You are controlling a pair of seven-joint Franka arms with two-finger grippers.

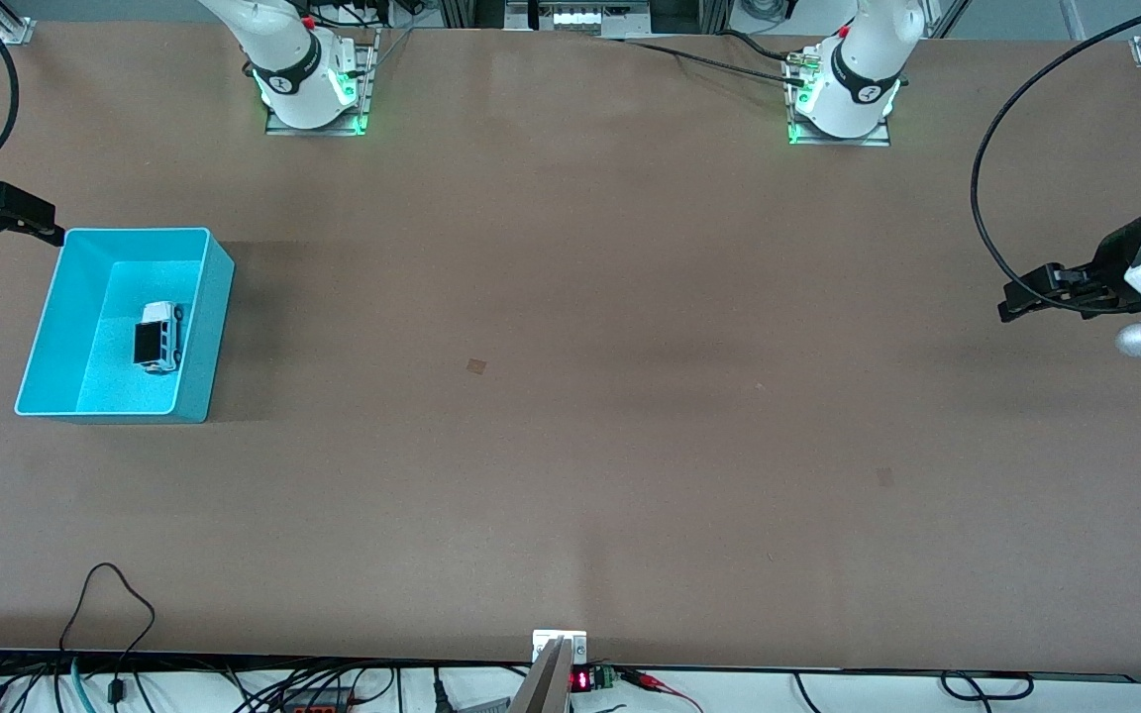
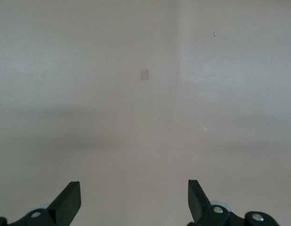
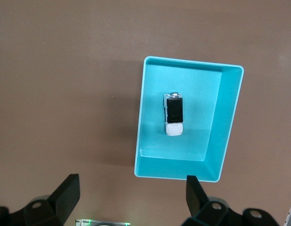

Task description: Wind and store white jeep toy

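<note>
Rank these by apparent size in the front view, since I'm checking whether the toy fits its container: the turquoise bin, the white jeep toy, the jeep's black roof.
1. turquoise bin, by far the largest.
2. white jeep toy, small, resting on the bin's floor.
3. black roof, covering only part of the jeep.

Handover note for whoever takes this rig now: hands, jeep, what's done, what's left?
Left hand: open, empty, over bare table at the left arm's end; waiting.
Right hand: open, empty, up beside the turquoise bin, at the corner toward the robots' bases.
White jeep toy: on its wheels inside the bin, nothing touching it.
Done: nothing yet.
Left: picking up the jeep, winding it and storing it.
</note>
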